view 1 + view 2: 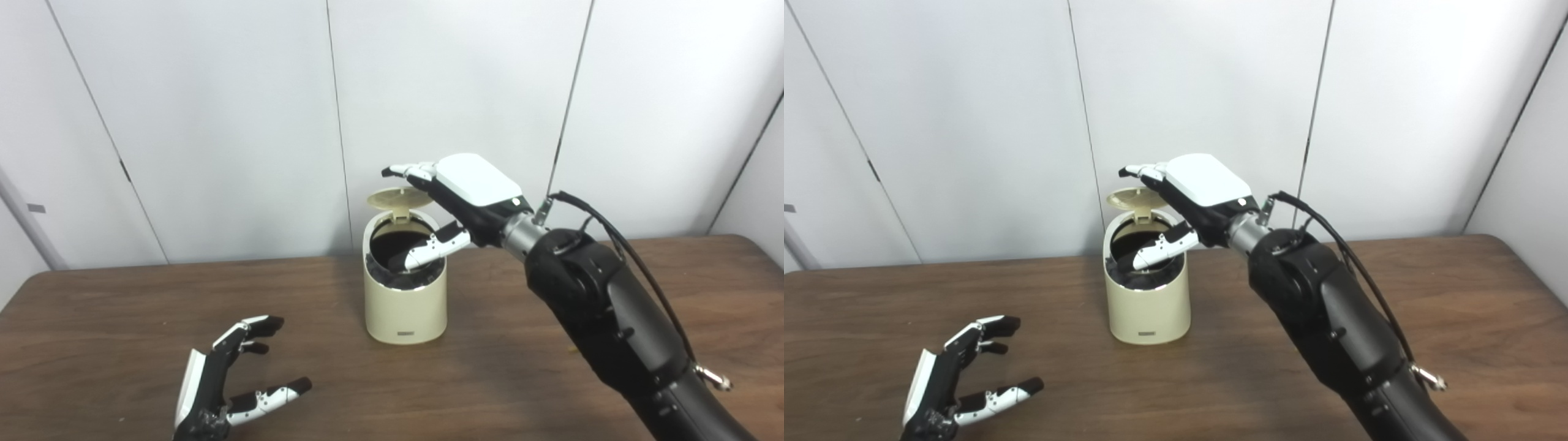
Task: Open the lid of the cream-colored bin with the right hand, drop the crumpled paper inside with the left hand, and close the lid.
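The cream-colored bin (405, 300) stands in the middle of the brown table, its round lid (399, 199) tipped up at the back and its dark inside showing. My right hand (456, 199) hovers over the opening with its fingers spread; the fingertips are at the lid's upper edge and the thumb (436, 247) hangs over the rim. My left hand (226, 383) rests open near the table's front left and holds nothing. No crumpled paper shows on the table or in either hand; the bin's dark interior hides whatever lies inside.
The brown wooden table (551, 367) stretches wide on both sides of the bin. White wall panels (245, 122) stand close behind it. My right forearm (612, 318) crosses the right half of the table with a black cable looped along it.
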Robot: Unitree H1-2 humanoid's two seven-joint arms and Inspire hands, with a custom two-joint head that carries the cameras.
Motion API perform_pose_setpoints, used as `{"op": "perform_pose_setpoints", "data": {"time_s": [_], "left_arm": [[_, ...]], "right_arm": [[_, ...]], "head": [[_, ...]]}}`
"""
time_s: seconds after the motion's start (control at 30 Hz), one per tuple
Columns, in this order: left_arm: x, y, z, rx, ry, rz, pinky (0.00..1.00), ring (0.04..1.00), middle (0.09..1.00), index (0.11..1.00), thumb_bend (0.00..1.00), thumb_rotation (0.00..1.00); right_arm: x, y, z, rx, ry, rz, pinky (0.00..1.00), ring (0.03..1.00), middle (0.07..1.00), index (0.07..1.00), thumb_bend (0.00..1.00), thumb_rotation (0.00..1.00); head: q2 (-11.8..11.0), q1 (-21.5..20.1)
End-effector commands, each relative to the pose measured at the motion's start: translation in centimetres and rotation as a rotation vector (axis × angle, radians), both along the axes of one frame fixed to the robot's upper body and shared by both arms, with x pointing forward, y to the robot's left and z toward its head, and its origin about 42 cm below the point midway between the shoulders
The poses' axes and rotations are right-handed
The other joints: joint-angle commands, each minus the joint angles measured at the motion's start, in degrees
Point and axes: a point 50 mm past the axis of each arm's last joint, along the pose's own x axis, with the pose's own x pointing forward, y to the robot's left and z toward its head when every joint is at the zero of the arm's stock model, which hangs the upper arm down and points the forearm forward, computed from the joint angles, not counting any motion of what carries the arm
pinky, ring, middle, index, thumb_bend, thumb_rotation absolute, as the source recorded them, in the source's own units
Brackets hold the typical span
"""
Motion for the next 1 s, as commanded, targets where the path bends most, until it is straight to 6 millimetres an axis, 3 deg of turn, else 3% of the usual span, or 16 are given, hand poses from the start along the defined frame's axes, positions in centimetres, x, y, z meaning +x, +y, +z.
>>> {"op": "perform_pose_setpoints", "data": {"time_s": [0.0,0.33,0.97], "left_arm": [[-0.1,-0.8,0.2,-0.014,-0.021,-0.003,0.64,0.733,0.725,0.7,0.94,0.23],[-0.4,-1.0,0.5,-0.016,-0.026,-0.003,0.64,0.734,0.723,0.698,0.94,0.24],[-0.3,-0.5,0.7,-0.03,-0.023,-0.01,0.65,0.74,0.728,0.699,0.94,0.24]], "right_arm": [[0.2,0.9,3.0,0.013,-0.088,0.024,0.87,0.89,0.889,0.893,1.0,0.77],[1.2,2.1,2.3,-0.016,-0.056,0.033,0.83,0.893,0.888,0.877,1.0,0.79],[-1.7,0.7,0.6,0.017,-0.01,0.036,0.85,0.845,0.844,0.843,1.0,0.8]], "head": [[-0.04,0.03],[0.61,0.25],[1.79,-0.8]]}}
